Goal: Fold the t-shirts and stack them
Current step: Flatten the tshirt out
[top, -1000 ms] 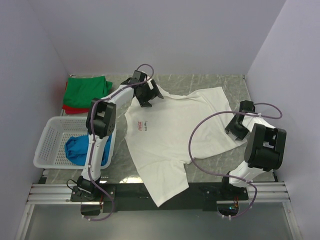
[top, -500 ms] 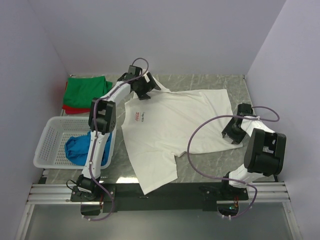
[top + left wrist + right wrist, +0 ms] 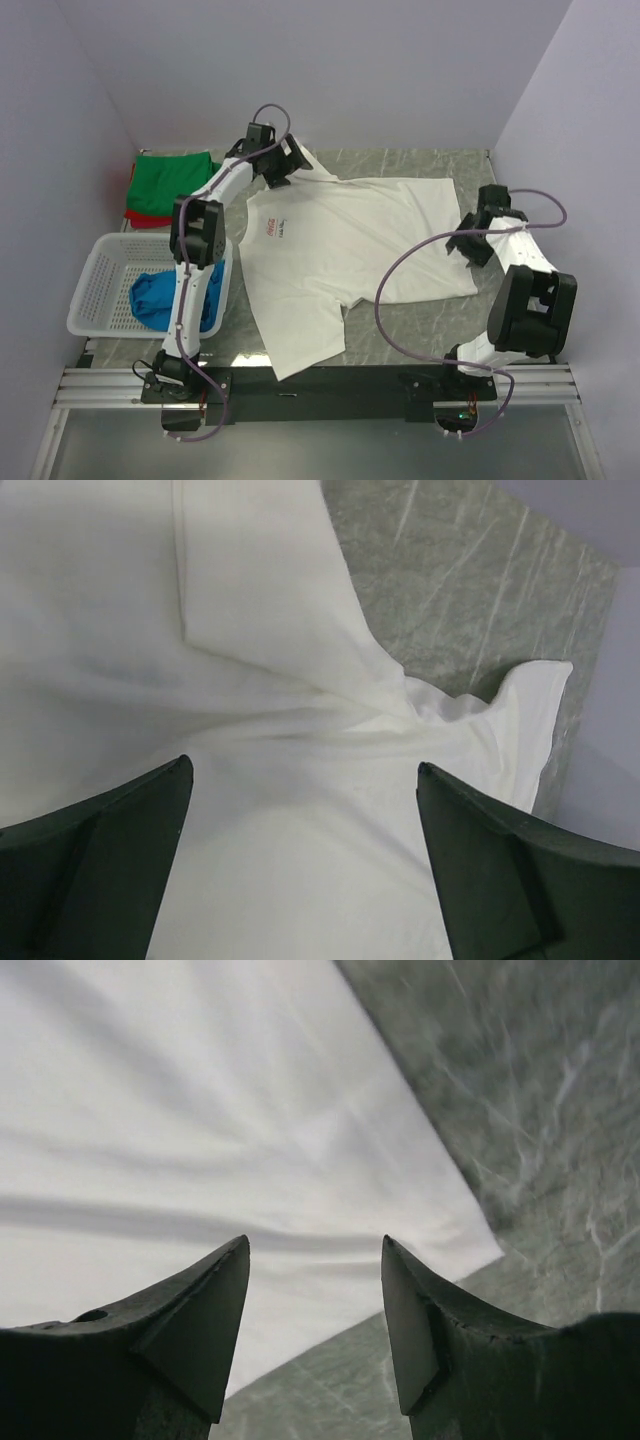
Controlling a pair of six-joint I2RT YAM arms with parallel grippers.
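Here the white t-shirt (image 3: 250, 630) lies beneath the left gripper (image 3: 302, 770)

Top view: bright, even, diffuse light from overhead; the walls (image 3: 350, 70) carry a lilac cast. White t-shirt (image 3: 340, 240) near overexposure; creases register only as faint grey bands, its red print too small to read. Soft, short shadows edge the hem toward the near edge of the desk (image 3: 410, 165).

Left wrist view: cloth folds sharp; fingers (image 3: 95, 875) of the left gripper (image 3: 302, 770) dark, underexposed, slightly soft.

Right wrist view: softer overall, desk veining beside the shirt smeared; fingers (image 3: 170, 1340) of the right gripper (image 3: 315, 1245) in focus.
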